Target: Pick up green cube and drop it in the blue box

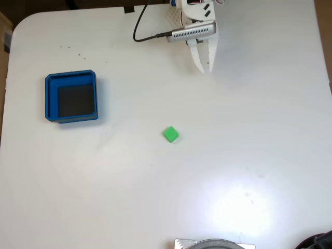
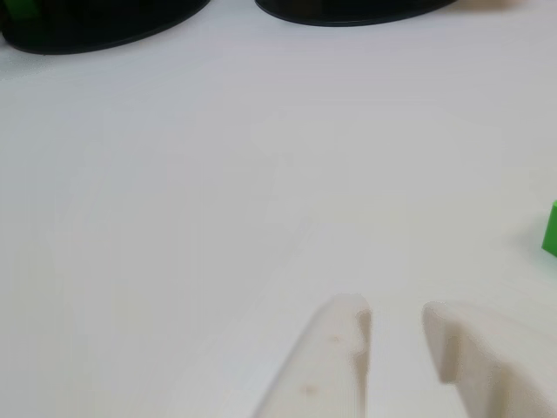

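Risks nudging the green cube (image 1: 170, 134), alone right of the blue box (image 1: 71, 97), if the empty, slightly parted gripper (image 1: 204, 68) descends off-centre.

No writing, label, brand, number or sign can be read on anything in the fixed view or the other view; every surface there looks plain and unmarked

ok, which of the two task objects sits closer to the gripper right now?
The green cube, near the table's middle below the gripper in the fixed view. The blue box lies farther away, at far left.
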Robot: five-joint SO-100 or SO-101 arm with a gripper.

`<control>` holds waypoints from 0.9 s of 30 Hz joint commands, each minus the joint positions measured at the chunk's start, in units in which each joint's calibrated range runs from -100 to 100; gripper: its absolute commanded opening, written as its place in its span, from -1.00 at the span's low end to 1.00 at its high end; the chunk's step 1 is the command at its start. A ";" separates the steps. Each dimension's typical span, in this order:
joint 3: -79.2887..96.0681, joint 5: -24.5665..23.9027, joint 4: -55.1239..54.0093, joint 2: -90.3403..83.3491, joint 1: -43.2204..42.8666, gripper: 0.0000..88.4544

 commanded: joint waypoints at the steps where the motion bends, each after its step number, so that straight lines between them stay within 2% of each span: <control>1: 0.45 -0.15 -1.08 -1.17 0.56 -0.95; 16: 0.36 -0.15 -1.08 -1.17 1.02 -0.95; 27: 0.36 -0.15 -1.08 -1.17 12.08 -0.95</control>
